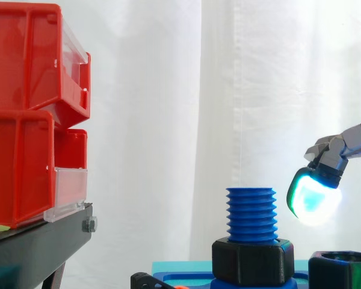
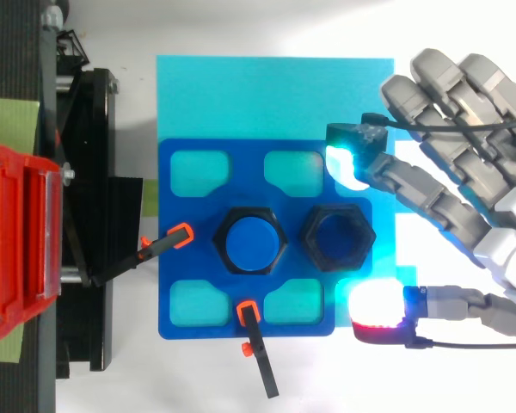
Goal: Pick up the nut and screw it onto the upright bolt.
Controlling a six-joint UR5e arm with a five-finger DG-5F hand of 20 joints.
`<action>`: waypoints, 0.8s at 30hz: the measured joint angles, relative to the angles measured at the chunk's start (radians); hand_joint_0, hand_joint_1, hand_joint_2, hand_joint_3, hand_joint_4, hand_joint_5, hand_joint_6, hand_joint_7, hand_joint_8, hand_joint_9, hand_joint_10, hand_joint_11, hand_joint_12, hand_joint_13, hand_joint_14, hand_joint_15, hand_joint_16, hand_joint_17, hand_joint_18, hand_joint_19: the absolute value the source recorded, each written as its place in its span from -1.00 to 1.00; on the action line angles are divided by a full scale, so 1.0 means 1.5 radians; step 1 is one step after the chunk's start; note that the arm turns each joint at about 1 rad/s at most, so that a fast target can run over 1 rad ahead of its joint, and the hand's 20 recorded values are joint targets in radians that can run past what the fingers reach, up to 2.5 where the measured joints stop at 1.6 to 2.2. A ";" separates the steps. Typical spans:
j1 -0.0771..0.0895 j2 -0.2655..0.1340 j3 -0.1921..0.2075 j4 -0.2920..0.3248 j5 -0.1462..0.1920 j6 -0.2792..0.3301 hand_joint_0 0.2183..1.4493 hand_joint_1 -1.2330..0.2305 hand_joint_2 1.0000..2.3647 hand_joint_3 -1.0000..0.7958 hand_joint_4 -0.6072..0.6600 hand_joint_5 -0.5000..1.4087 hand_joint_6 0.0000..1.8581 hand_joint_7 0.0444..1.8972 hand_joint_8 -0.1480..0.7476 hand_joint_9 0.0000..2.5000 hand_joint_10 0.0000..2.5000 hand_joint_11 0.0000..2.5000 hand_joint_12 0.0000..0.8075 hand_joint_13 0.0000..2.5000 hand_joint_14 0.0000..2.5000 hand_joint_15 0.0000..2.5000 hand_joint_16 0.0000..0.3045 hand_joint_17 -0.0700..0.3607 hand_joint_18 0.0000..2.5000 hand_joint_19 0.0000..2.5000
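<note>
Hovering wide open and empty, robot hand (image 2: pixel 430 204) just right of the loose black hex nut (image 2: pixel 338 238), sitting on the blue fixture plate (image 2: pixel 179 202) right of the upright blue bolt (image 2: pixel 254 243). Risks knocking the nut aside on an uneven close, or cross-threading from a tilted grip.

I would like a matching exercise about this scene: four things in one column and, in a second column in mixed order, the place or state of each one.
Column one:
1. blue bolt
2. free nut
3. hand
4. red bins

Column two:
A. stacked on the black stand
B. open, holding nothing
C. upright, with a second black nut round its base
D. on the blue plate beside the bolt, its hole empty

Pairs: 1-C, 2-D, 3-B, 4-A.
</note>
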 measured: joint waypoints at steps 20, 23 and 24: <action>0.000 -0.012 0.000 -0.025 0.004 0.039 -0.83 0.05 -1.00 -0.44 0.29 -0.79 -0.46 -0.28 0.00 -1.00 -1.00 -1.00 0.09 -1.00 -1.00 -1.00 -0.54 0.06 -1.00 -1.00; -0.001 -0.022 0.000 -0.026 0.004 0.055 -0.83 0.06 -1.00 -0.44 0.29 -0.79 -0.46 -0.28 0.00 -0.99 -1.00 -1.00 0.09 -1.00 -1.00 -1.00 -0.54 0.06 -1.00 -1.00; -0.001 -0.024 0.000 -0.027 0.004 0.061 -0.83 0.06 -1.00 -0.44 0.29 -0.79 -0.46 -0.27 0.00 -0.99 -1.00 -1.00 0.09 -1.00 -1.00 -1.00 -0.54 0.06 -1.00 -1.00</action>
